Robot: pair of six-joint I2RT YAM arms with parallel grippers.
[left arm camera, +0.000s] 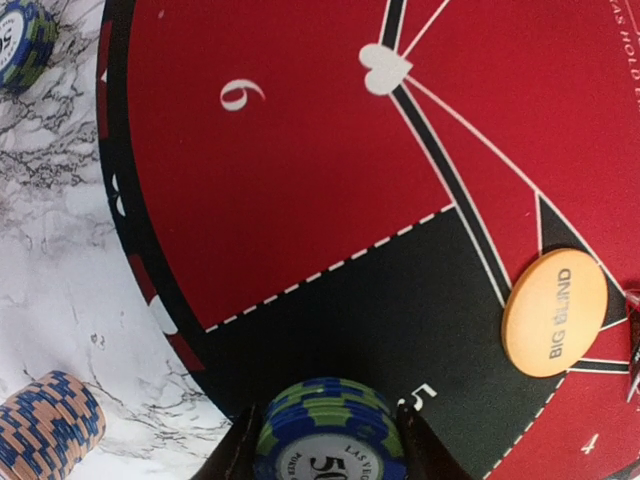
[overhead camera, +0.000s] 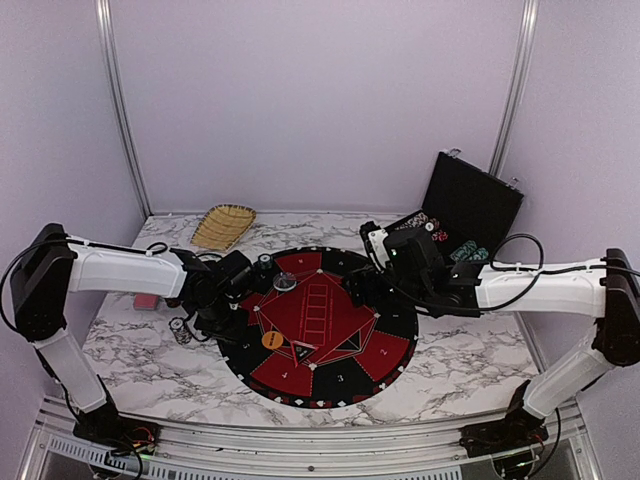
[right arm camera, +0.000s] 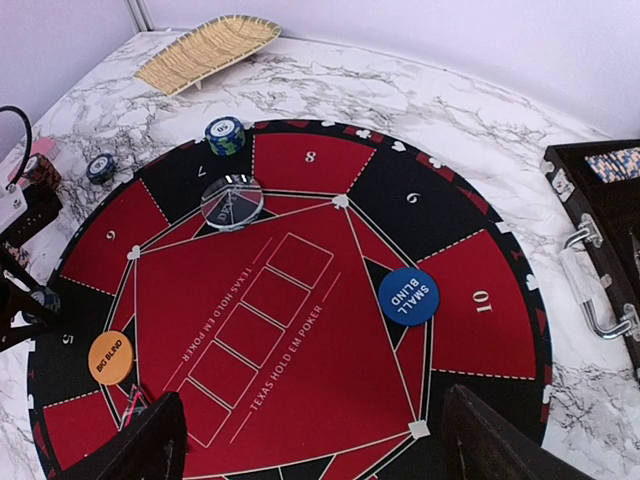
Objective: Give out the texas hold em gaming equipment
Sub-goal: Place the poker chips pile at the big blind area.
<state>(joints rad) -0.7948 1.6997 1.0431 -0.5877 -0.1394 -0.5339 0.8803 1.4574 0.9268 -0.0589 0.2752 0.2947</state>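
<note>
Left gripper (left arm camera: 330, 452) is clamped on a blue-green chip stack (left arm camera: 322, 412), seemingly just above the mat's (left arm camera: 300, 180) seat-five wedge; dropped from there, the chips could scatter. Right gripper (right arm camera: 320, 445) hangs wide open, empty, over the mat.

4 loose chip stacks (right arm camera: 225, 135), 1 orange disc (right arm camera: 110, 357), 1 blue disc (right arm camera: 408, 296), 1 clr disc (right arm camera: 232, 200), 1 mat (right arm camera: 330, 340), 1 tray (right arm camera: 210, 45), 1 case (overhead camera: 475, 200)

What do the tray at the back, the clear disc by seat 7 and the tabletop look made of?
The tray looks like woven wicker or bamboo, matte tan, strands visible. The clear disc seems acrylic or glass: see-through, with glossy glints. The tabletop shows grey-veined white marble, possibly a printed laminate.
</note>
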